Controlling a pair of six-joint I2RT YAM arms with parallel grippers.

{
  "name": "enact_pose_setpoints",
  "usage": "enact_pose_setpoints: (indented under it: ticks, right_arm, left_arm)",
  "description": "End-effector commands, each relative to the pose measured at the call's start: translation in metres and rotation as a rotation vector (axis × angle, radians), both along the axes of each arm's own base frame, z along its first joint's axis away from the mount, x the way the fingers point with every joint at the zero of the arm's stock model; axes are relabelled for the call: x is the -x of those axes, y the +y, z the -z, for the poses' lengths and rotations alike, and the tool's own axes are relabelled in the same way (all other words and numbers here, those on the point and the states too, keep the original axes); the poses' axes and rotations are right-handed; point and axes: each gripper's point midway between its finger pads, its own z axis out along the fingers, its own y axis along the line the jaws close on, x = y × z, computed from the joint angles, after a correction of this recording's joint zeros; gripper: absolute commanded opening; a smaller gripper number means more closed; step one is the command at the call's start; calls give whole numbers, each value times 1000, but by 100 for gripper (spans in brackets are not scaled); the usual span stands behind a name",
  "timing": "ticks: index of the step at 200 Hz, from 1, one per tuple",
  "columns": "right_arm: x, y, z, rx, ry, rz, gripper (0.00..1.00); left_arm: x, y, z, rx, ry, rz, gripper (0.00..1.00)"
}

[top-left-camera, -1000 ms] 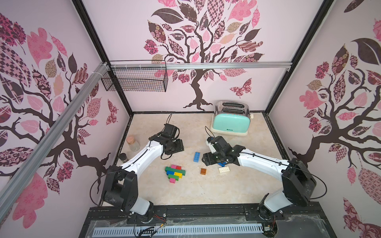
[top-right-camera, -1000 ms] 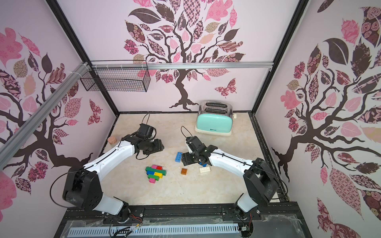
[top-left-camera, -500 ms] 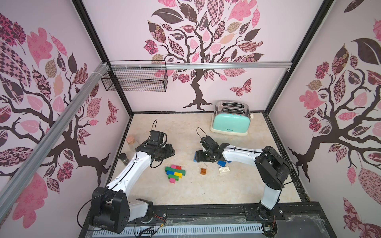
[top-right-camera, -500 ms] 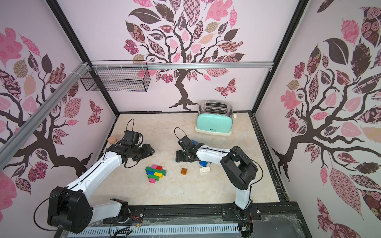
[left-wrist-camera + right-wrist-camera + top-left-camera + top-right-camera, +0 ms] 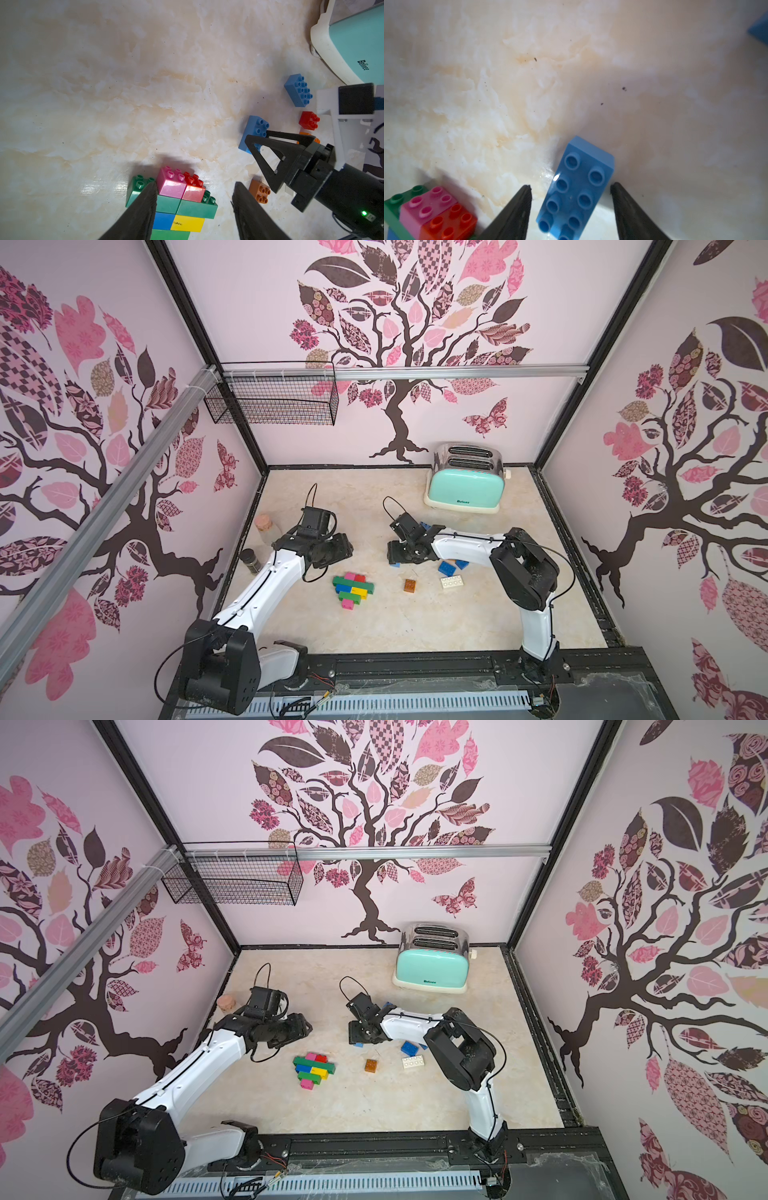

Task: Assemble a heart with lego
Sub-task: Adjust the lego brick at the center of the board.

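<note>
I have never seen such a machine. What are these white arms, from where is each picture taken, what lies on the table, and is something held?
These are two robot arms with two-finger grippers. Both top views look down on the whole table; the other two pictures come from cameras on the wrists. On it lie a brick heart, an orange brick, a white brick and a mint toaster. The left gripper hangs open near the heart, holding nothing. The right gripper stands open around a blue brick, not yet gripping it.

Right wrist view's edge cuts off the blue brick (image 5: pixel 575 191) and the heart (image 5: pixel 431 209).
</note>
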Motion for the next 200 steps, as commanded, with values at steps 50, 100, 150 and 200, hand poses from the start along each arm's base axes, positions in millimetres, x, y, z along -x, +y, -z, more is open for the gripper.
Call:
enact_pose_setpoints:
  ticks: [50,100,150,200]
  right_arm:
    - [-1,-5,4,218,-91,-101,43]
    - [11,-20,1,281,-114,-213,28]
    - [39,-47,5,374,-149,-482,19]
    - [50,-46,15,380,-74,-603,28]
  left_arm:
    - [0,3,-1,2,-32,6,61]
    - [1,4,0,12,-35,1,61]
    - [0,-1,0,33,-32,9,61]
    - [0,-3,3,43,-21,17,61]
